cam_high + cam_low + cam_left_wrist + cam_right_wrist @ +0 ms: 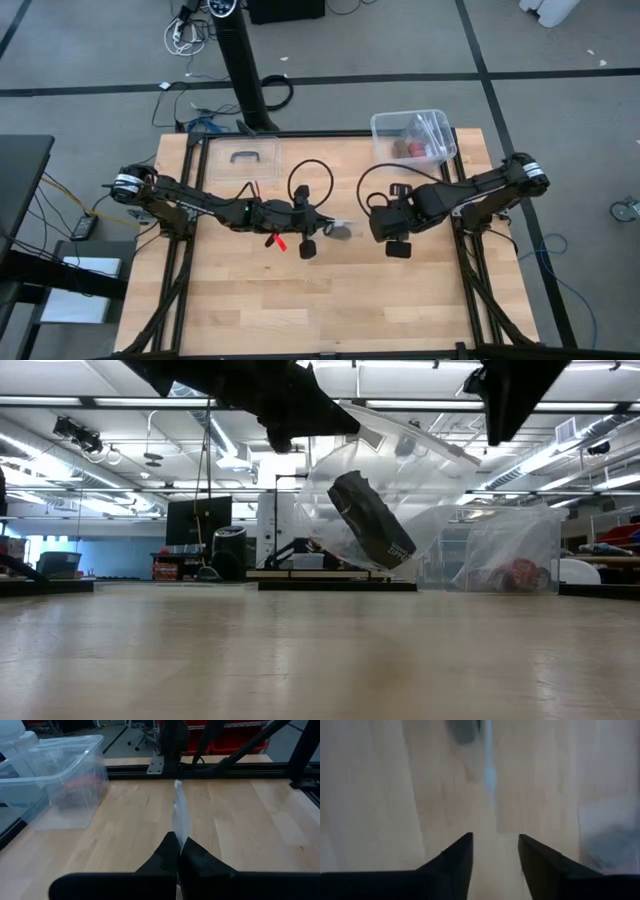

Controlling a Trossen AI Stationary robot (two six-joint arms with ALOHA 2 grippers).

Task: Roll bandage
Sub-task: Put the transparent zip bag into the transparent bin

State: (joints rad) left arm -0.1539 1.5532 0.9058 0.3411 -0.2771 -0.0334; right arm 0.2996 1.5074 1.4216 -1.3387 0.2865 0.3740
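Low view shows the left gripper point(177, 855) pinching a clear wrapper point(340, 470) aloft, the soft, light black bandage point(372, 520) sagging inside toward four o'clock, best grasped at a free end, while the right gripper point(495, 852) hangs spread, empty.

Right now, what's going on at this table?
The left gripper is shut on a clear plastic wrapper, holding it above the table with the black bandage still inside. The right gripper is open and empty, beside it. A clear plastic box sits at the far edge.
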